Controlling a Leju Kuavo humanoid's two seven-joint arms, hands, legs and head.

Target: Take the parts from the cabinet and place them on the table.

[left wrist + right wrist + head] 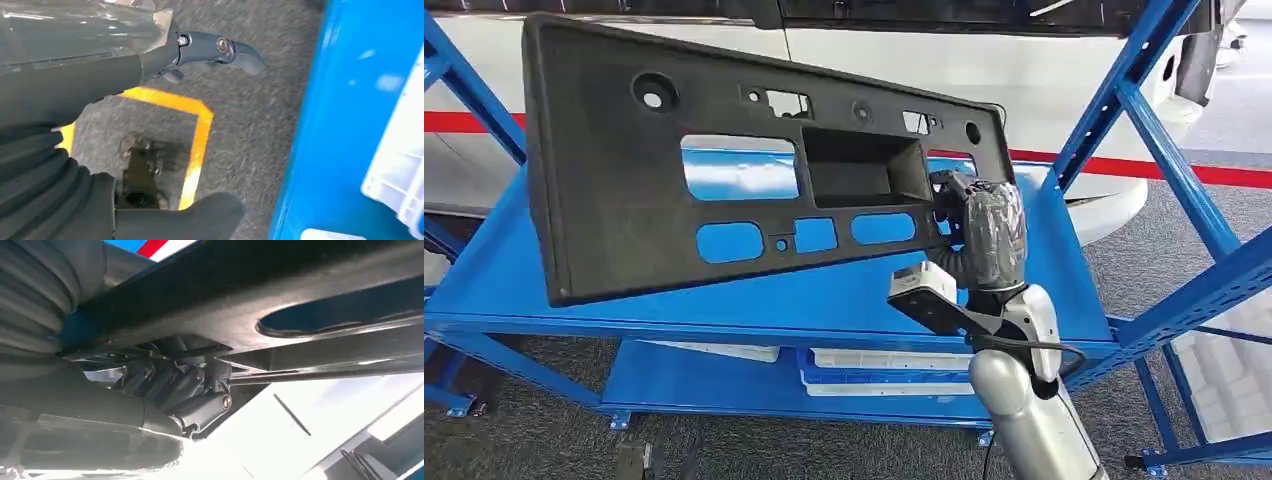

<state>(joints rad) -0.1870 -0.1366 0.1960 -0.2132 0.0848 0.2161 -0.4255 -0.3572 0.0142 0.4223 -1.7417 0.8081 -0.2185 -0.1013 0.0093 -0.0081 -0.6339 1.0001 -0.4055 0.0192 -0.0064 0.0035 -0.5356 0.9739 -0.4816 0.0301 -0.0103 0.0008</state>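
A large black panel with several cut-outs hangs tilted above the blue shelf, its left end lower and nearer to me. My right hand grips the panel's right end; in the right wrist view its dark fingers curl under the panel's edge. My left hand hangs low over the grey floor beside the shelf, fingers apart and holding nothing.
Blue uprights frame the shelf on both sides. White trays lie on the lower shelf. A white vehicle body with a red stripe stands behind. Yellow floor tape marks the grey carpet.
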